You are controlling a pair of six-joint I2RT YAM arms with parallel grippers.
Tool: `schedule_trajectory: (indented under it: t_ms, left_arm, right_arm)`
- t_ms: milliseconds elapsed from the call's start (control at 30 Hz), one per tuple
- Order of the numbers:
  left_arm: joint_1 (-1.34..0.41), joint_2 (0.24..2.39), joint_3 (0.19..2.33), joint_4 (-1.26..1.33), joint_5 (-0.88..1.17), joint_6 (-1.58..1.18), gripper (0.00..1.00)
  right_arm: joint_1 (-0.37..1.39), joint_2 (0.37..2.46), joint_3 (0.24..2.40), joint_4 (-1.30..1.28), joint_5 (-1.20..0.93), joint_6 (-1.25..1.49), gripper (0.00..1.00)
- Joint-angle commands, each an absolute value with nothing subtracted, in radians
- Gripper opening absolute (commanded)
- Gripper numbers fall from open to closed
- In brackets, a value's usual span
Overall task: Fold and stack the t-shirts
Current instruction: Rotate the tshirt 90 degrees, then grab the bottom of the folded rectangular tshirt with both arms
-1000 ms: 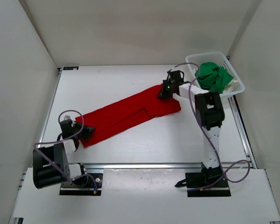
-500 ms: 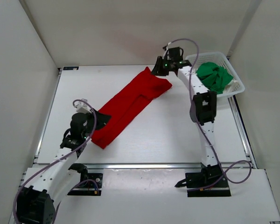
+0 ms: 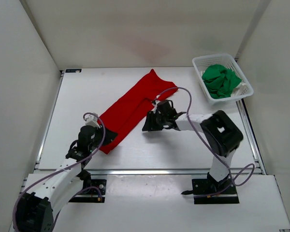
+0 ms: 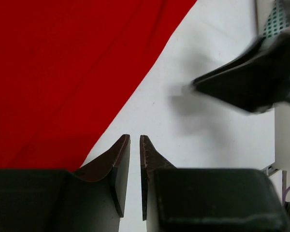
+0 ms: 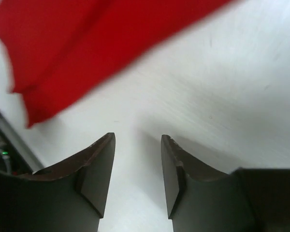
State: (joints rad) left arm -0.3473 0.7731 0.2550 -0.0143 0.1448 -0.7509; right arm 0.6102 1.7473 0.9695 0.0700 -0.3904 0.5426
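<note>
Red t-shirt (image 3: 135,108) ungripped; left tool (image 4: 134,137) barely parted, right tool (image 5: 137,137) wider.

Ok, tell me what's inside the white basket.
A crumpled green t-shirt fills the basket; a bit of white cloth peeks out at its right edge. Whatever lies beneath is covered.

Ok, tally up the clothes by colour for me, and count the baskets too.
Red t-shirt: 1, laid out in a long strip
Green t-shirt: 1, bunched in the basket
White cloth: 1, only a scrap showing beside the green one, probably a shirt
Basket: 1
Total: 4 things, 3 of them clothes
</note>
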Motion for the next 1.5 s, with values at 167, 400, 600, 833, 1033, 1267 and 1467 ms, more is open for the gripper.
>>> schedule_trajectory:
  t_ms: [167, 400, 600, 833, 1033, 1267, 1467]
  left_arm:
    - [-0.273, 0.664, 0.193, -0.061, 0.207, -0.704, 0.28]
    - [-0.279, 0.681, 0.219, -0.086, 0.192, -0.684, 0.28]
    - [-0.331, 0.728, 0.224, -0.067, 0.175, -0.692, 0.28]
    - [-0.569, 0.894, 0.276, -0.055, 0.061, -0.678, 0.29]
    - [-0.614, 0.968, 0.288, -0.091, 0.037, -0.638, 0.41]
    - [-0.771, 1.106, 0.327, -0.045, 0.025, -0.661, 0.55]
    - [-0.813, 1.190, 0.351, -0.017, 0.058, -0.680, 0.58]
  right_arm:
    - [0.724, 1.988, 1.080, 0.268, -0.307, 0.701, 0.40]
    - [0.746, 2.131, 1.176, 0.241, -0.319, 0.752, 0.12]
    - [0.572, 1.952, 0.956, 0.265, -0.373, 0.710, 0.00]
    - [0.281, 1.603, 0.606, 0.249, -0.493, 0.604, 0.35]
    - [0.256, 1.260, 0.378, 0.172, -0.424, 0.615, 0.38]
    - [0.411, 0.879, 0.221, -0.132, -0.199, 0.676, 0.31]
    - [0.414, 0.730, 0.153, -0.253, -0.221, 0.719, 0.29]
